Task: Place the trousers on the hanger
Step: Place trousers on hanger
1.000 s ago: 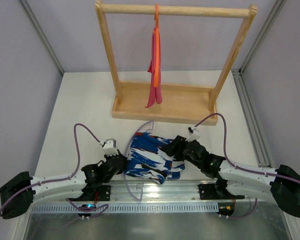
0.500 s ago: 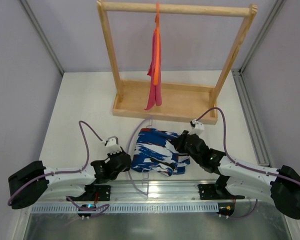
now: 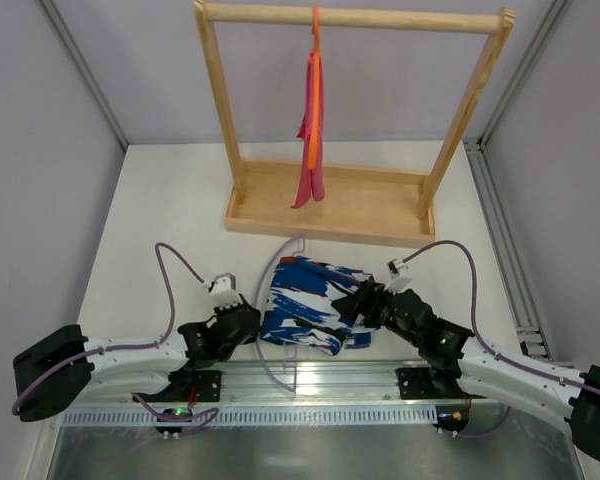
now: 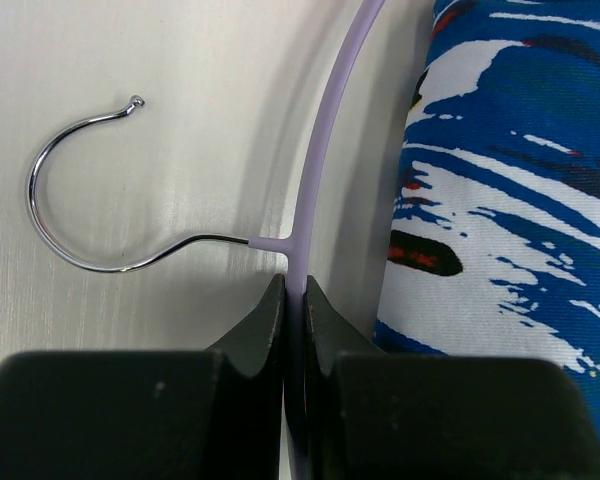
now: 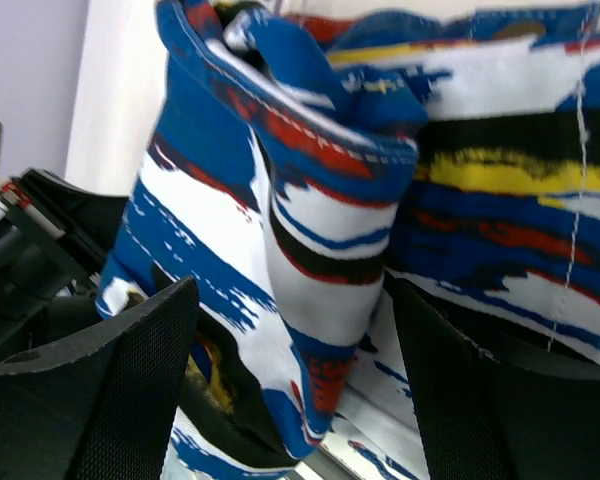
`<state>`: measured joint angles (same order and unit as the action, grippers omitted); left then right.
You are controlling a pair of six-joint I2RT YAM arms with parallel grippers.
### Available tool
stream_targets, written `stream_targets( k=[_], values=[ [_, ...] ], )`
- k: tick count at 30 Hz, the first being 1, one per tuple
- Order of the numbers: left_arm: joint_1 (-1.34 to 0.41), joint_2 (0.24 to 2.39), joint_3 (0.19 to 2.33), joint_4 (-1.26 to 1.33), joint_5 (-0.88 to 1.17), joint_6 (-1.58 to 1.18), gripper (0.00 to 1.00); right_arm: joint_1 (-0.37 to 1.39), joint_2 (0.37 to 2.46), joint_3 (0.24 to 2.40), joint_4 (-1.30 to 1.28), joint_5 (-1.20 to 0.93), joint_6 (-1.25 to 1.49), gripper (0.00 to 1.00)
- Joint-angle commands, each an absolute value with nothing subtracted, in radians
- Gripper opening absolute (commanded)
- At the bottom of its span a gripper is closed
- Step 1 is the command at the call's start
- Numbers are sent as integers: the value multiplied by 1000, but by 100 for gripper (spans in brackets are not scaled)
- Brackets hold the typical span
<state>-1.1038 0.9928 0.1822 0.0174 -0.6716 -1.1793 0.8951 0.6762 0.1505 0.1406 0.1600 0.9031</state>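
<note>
Honestly, the left gripper (image 4: 293, 300) is pinching the hanger (image 4: 325, 140) fine, while the right gripper (image 5: 290, 305) is sitting spread wide and should be reaching deeper around that trousers (image 5: 310, 200) fold.

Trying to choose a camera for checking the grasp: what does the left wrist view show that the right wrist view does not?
Only the left wrist view shows the thin pale lilac hanger with its silver metal hook, and the left tool shut on the hanger's bar right by the hook's root. Only the right wrist view shows the right tool, open and straddling a bunched fold of cloth, plus yellow streaks in the print. Both views show the soft blue, white, red and black printed trousers.
</note>
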Motion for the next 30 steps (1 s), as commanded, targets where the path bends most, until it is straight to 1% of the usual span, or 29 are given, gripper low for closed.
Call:
stream_targets(
  k=[1, 4, 8, 10, 11, 13, 14, 15, 16, 18, 19, 21, 25, 27, 30],
  values=[
    [-1098, 1025, 166, 31, -672, -1177, 0, 928, 675, 117, 163, 144, 986, 80],
    [-1098, 1055, 181, 38, -667, -1177, 0, 962, 699, 84, 213, 164, 1020, 80],
    [-1098, 1081, 198, 49, -664, -1173, 0, 1075, 722, 92, 224, 239, 1045, 81],
    [-1098, 1088, 202, 49, -666, -1177, 0, 1100, 733, 92, 247, 253, 1057, 76],
    [-1098, 1092, 204, 49, -667, -1175, 0, 1109, 741, 94, 250, 255, 1060, 71],
    [-1098, 1092, 213, 20, -678, -1181, 1, 1109, 726, 104, 171, 290, 1058, 36],
    [-1098, 1089, 215, 9, -686, -1186, 0, 1109, 701, 142, 99, 325, 1054, 6],
    [-1098, 1088, 215, 3, -690, -1189, 0, 1109, 642, 167, 13, 366, 1046, 4],
    [-1098, 1086, 215, -26, -710, -1192, 0, 1106, 602, 191, -161, 461, 1025, 4],
    [-1098, 1104, 210, -47, -732, -1228, 0, 1097, 531, 264, -339, 530, 1011, 4],
    [-1098, 1115, 210, -52, -741, -1244, 0, 1077, 526, 285, -382, 549, 1003, 4],
    [-1097, 1153, 216, -61, -749, -1271, 0, 1055, 535, 325, -442, 578, 1009, 4],
    [-1098, 1206, 233, -101, -753, -1317, 0, 1026, 644, 328, -570, 626, 1115, 4],
    [-1097, 1209, 229, -117, -761, -1333, 0, 1017, 661, 316, -584, 653, 1173, 4],
    [-1098, 1190, 230, -147, -782, -1344, 0, 1011, 661, 293, -540, 681, 1178, 4]
  ],
)
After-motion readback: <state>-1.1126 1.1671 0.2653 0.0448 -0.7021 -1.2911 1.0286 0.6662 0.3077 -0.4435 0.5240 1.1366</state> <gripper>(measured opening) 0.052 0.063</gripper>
